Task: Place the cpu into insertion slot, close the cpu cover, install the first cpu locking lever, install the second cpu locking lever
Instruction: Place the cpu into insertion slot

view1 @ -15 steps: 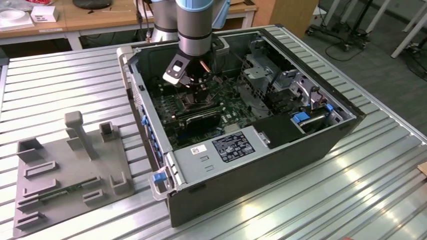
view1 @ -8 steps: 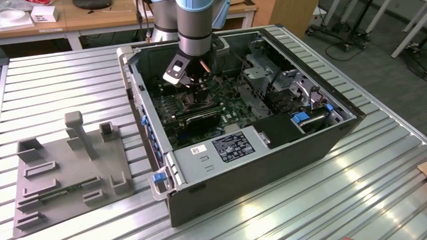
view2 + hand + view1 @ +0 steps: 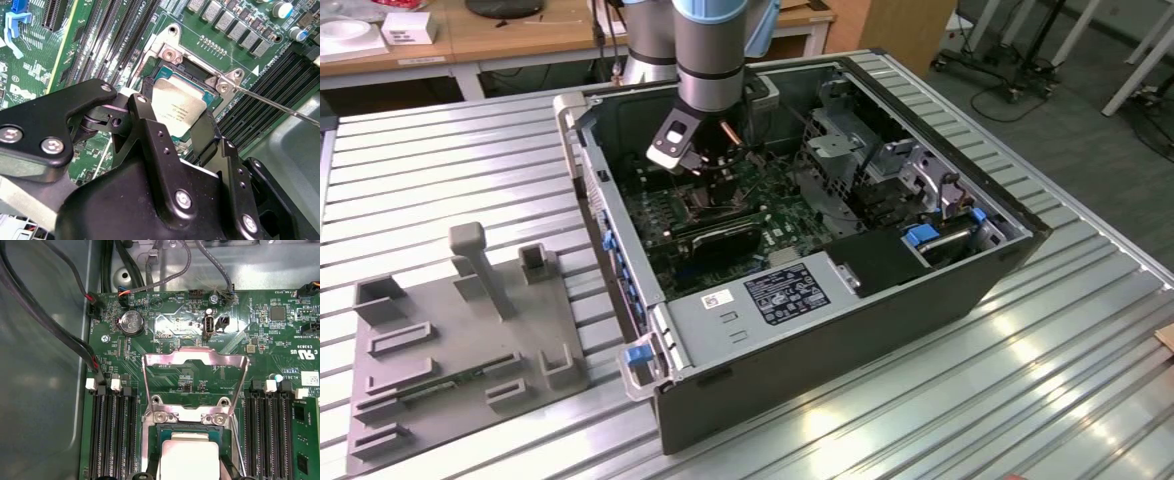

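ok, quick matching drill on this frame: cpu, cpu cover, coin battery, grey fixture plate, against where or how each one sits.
Things:
1. cpu
2. cpu cover
3. coin battery
4. grey fixture plate

States:
A. on the slatted table, outside the case
B. held in the pincer, over the insertion slot
C. swung open, off the slot
D. on the green board, apart from the slot

Pairs: 1-B, 2-C, 3-D, 4-A

The cpu (image 3: 176,102) is showing a smooth satin-grey metal face, the cpu cover (image 3: 195,358) shining bare metal, the tool (image 3: 172,117) matt black.
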You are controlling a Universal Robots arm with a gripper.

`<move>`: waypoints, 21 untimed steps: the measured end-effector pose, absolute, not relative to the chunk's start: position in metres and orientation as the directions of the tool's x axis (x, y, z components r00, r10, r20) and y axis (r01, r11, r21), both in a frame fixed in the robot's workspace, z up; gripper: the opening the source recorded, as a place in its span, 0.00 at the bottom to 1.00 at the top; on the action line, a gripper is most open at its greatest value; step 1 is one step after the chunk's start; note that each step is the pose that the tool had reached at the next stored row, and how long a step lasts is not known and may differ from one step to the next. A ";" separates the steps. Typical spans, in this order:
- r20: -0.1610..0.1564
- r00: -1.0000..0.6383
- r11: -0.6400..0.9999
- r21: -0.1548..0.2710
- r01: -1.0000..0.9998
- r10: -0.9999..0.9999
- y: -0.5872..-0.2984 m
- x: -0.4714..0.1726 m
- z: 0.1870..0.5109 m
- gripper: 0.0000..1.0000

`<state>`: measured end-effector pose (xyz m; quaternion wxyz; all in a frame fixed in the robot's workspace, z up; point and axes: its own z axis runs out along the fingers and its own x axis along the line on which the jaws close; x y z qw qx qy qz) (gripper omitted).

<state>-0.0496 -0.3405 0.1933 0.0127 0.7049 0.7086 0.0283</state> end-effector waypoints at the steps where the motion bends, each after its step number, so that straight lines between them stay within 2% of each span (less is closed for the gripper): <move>1: 0.022 -0.006 0.005 0.058 0.998 1.000 -0.340 -0.050 0.193 0.54; 21: 0.022 -0.006 0.005 0.058 0.998 1.000 -0.341 -0.049 0.192 0.54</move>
